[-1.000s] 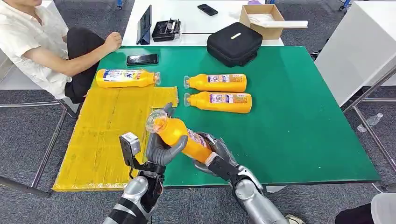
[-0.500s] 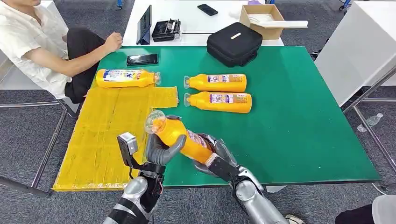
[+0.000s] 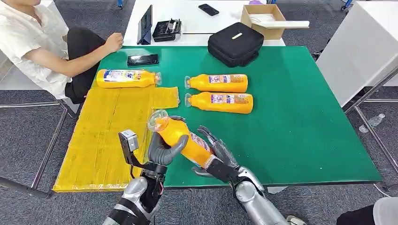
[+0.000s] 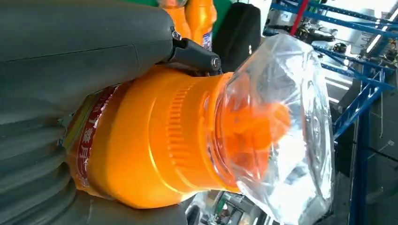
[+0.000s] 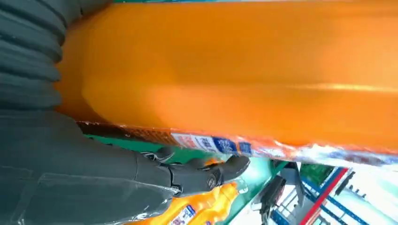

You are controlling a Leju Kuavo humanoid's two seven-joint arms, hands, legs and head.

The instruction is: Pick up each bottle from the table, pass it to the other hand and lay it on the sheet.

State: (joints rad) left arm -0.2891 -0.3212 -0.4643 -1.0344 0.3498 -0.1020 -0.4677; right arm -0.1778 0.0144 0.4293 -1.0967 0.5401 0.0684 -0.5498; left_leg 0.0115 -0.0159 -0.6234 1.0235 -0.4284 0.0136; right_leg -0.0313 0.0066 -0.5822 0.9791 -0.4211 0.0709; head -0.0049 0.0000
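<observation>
In the head view, an orange bottle is held tilted above the near edge of the green table, its clear cap toward the yellow sheet. Its label shows red and blue print too small to read. The left hand wraps the bottle near the neck, thumb across the front. The right hand lies under the bottle's base with its fingers spread apart and lifted, no longer clasped around it, so it seems open, though the palm may touch the base. Three more orange bottles lie on their sides: one at the sheet's far edge, two side by side on the green, each with a blue and white label that cannot be read. A black phone and a black case lie farther back; a person's arm rests at the table corner. In the left wrist view, the grey thumb presses the bottle's orange shoulder below the clear cap, and a red label strip carries white Chinese characters, one reading 月. In the right wrist view, the bottle's orange body lies close, a red, white and blue label edge blurred beneath.
</observation>
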